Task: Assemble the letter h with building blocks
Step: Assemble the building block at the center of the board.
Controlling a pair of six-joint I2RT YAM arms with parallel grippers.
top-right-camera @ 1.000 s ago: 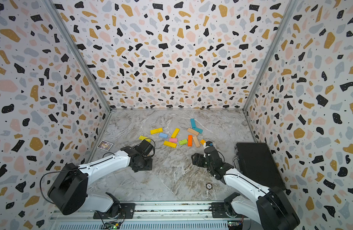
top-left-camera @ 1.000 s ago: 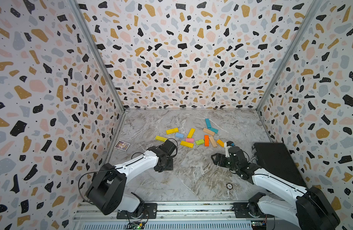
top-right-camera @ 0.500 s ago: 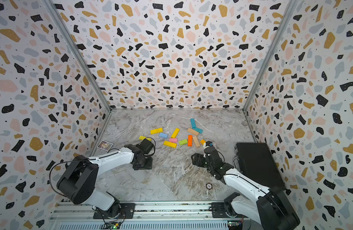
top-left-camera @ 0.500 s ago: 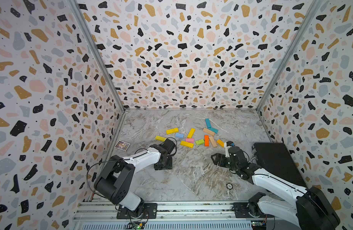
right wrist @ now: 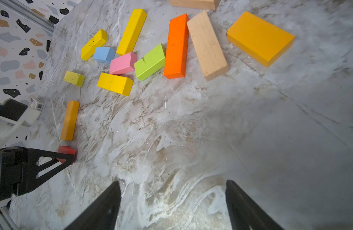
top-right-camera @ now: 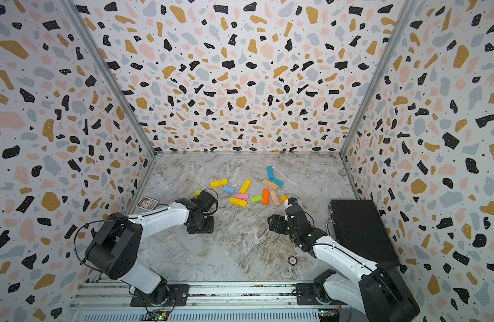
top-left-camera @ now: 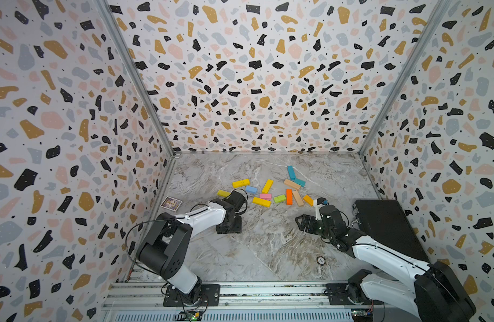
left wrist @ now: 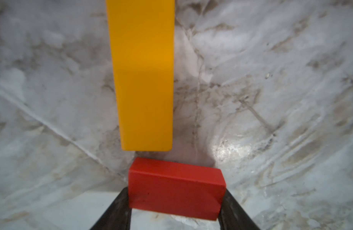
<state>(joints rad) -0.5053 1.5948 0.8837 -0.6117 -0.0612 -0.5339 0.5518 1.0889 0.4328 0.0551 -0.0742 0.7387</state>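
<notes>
Since a second ago my left elbow [top-left-camera: 165,248] sits further inward; my left tool [left wrist: 175,201] has moved slightly toward the back, pinching the red block [left wrist: 176,191] just short of the end of the orange-yellow bar [left wrist: 143,75] on the worktop [left wrist: 271,99]. My right tool [right wrist: 172,199] hangs spread, empty.

red blk [left wrist: 176,189]: short, lying flat, pinched in left gripper [left wrist: 174,201]
amber bar [left wrist: 143,79]: long, flat, end just beside red blk
orange bar [right wrist: 175,45] + tan bar [right wrist: 206,44]: side by side, flat
green blk [right wrist: 150,61], pink blk [right wrist: 122,63]: adjacent, amid yellow bars [right wrist: 131,31]
</notes>
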